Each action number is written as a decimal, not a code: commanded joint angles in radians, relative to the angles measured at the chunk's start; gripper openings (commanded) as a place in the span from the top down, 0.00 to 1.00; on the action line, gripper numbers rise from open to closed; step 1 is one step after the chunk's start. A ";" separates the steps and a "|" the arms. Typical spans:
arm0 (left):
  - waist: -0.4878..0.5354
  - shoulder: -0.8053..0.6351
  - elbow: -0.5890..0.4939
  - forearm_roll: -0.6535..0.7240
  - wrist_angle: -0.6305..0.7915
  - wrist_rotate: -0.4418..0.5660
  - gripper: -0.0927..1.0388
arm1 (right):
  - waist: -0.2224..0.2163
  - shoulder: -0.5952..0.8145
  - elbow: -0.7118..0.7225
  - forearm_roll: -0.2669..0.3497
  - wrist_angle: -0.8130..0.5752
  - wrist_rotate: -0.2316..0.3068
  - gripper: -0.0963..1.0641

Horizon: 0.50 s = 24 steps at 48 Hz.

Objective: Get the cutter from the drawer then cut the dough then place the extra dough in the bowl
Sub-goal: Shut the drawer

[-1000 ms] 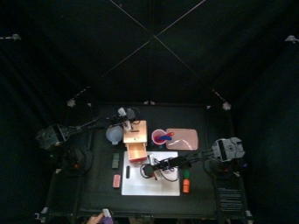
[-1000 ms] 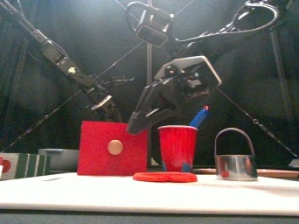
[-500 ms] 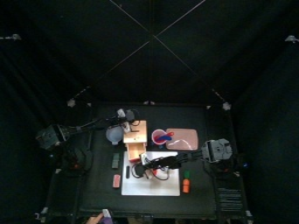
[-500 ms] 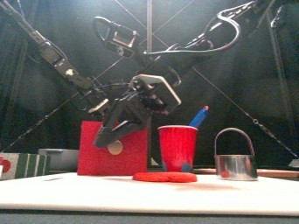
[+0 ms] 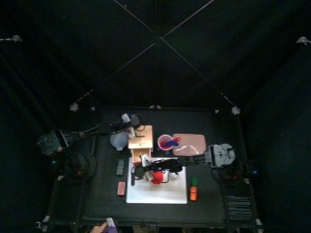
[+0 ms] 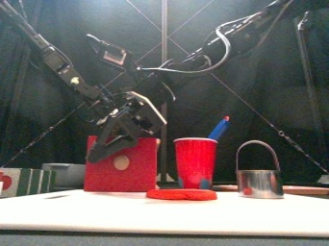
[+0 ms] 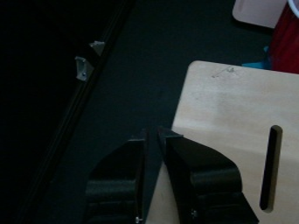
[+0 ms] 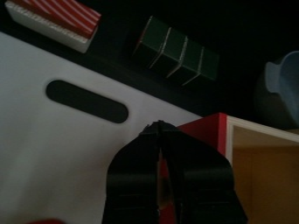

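The wooden box with its red drawer front (image 6: 122, 165) stands at the back left of the white cutting board (image 6: 164, 213). My right gripper (image 6: 113, 146) is shut and empty, its tips at the red front's upper edge (image 8: 201, 131). On the board lie the flat red dough disc (image 6: 182, 193) and, to the right, the metal cutter (image 6: 260, 173) with its wire handle up. My left gripper (image 7: 158, 138) hovers shut and empty over the wooden box top (image 7: 233, 114). Beside the box is the blue-grey bowl (image 8: 286, 80).
A red cup (image 6: 195, 161) with a blue knife (image 6: 218, 127) stands behind the dough. The dark green sushi roll (image 8: 176, 48) and a red-and-white striped toy (image 8: 52, 22) lie left of the board. The pink tray (image 5: 185, 143) sits right of the box.
My right gripper has swung left and down, from the drawer front's right edge to its left side. The left arm has stayed over the box.
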<state>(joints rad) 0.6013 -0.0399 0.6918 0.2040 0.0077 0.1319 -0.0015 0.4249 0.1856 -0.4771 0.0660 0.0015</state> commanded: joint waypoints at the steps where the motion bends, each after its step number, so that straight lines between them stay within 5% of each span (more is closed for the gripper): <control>1: 0.003 -0.006 -0.011 0.000 -0.009 0.000 0.38 | -0.026 -0.012 -0.044 -0.005 0.000 0.000 0.63; 24: 0.003 0.003 -0.009 -0.003 -0.017 -0.002 0.38 | -0.158 0.018 -0.089 -0.092 -0.015 0.000 0.63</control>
<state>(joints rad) 0.6029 -0.0368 0.6918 0.2025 -0.0031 0.1304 -0.1243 0.4617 0.1335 -0.5584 0.0629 0.0015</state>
